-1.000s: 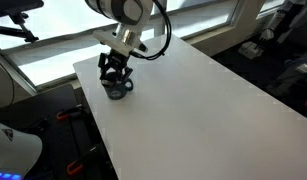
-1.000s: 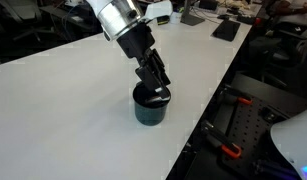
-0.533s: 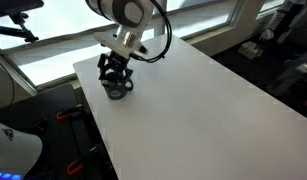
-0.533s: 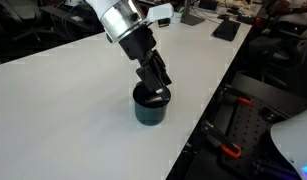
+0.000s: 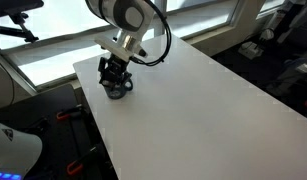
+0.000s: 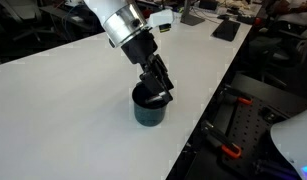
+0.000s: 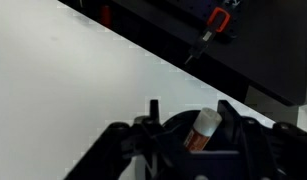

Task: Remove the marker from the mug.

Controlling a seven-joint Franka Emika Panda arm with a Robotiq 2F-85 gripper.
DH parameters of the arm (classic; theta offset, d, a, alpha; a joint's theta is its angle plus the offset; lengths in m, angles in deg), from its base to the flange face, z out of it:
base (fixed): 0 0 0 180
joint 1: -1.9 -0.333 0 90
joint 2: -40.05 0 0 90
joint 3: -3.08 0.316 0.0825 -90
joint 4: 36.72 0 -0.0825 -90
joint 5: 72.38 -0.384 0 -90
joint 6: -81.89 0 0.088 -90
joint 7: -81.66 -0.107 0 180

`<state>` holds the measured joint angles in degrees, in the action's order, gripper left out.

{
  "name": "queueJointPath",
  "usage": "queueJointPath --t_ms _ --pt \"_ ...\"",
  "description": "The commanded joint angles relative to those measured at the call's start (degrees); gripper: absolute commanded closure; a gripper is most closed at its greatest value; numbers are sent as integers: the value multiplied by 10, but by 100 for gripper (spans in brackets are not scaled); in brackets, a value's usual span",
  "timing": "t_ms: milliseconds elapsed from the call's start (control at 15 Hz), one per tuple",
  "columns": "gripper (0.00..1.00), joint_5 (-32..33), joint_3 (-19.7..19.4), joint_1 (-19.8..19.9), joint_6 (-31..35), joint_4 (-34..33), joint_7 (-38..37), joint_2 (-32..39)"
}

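The dark blue-grey mug (image 5: 118,91) stands near the table's corner; it also shows in an exterior view (image 6: 149,110). In the wrist view its dark rim (image 7: 173,124) frames a marker (image 7: 201,131) with a white cap and an orange-red label, leaning inside. My gripper (image 7: 189,116) is right over the mug's mouth with its jaws apart, one finger on each side of the marker's top; the marker lies nearer the right finger (image 7: 226,112). The gripper shows in both exterior views (image 5: 114,76) (image 6: 162,95), fingertips at the rim.
The white table (image 6: 63,110) stretches away from the mug, and its edge (image 6: 198,120) is close beside the mug. Beyond that edge are dark floor and equipment with orange clamps (image 7: 221,20). Windows (image 5: 53,50) run behind the table.
My gripper has sunk a little lower over the mug's mouth. The mug and marker have not moved.
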<state>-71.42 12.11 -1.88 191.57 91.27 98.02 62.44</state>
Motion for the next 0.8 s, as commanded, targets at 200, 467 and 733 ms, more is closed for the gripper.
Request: queueJointPath --t_ms 200,467,733 --pt "91 -10 -3 2 -22 -7 -1 0" --pt "95 -10 -3 3 -20 -6 1 0" --pt "95 -14 -5 5 -20 -5 -2 -3"
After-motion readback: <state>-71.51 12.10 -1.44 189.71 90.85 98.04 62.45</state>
